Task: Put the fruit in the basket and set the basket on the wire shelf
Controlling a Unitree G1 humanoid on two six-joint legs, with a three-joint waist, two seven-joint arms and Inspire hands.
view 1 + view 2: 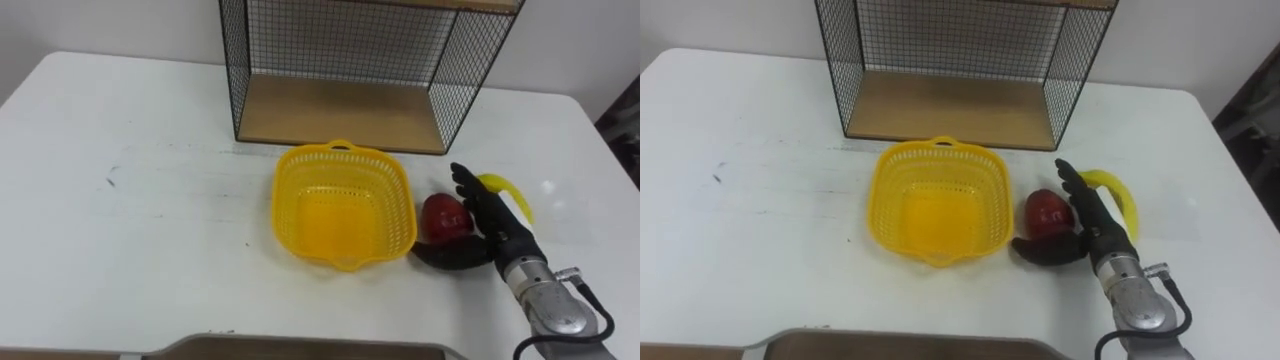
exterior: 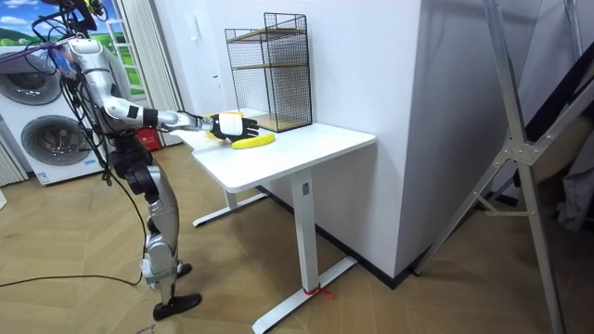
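Note:
An empty yellow plastic basket [image 1: 283, 196] [image 1: 880, 190] sits in the middle of the white table, just in front of the black wire shelf [image 1: 340, 110] [image 1: 950, 105]. A red apple [image 1: 441, 214] [image 1: 1044, 211] lies right of the basket. My right hand [image 1: 497, 228] [image 1: 1098, 222] cups it: straight fingers stand against the apple's right side and the thumb reaches along its near side. Behind the fingers lies a yellow banana [image 1: 506, 187] [image 1: 1128, 205]. In the room view I stand at the table's long front side with the right arm stretched over it.
The shelf has a wooden bottom board and an open front facing me. The white table [image 1: 120, 200] has wide bare room on the left. In the room view a washing machine [image 2: 46, 139] stands behind me.

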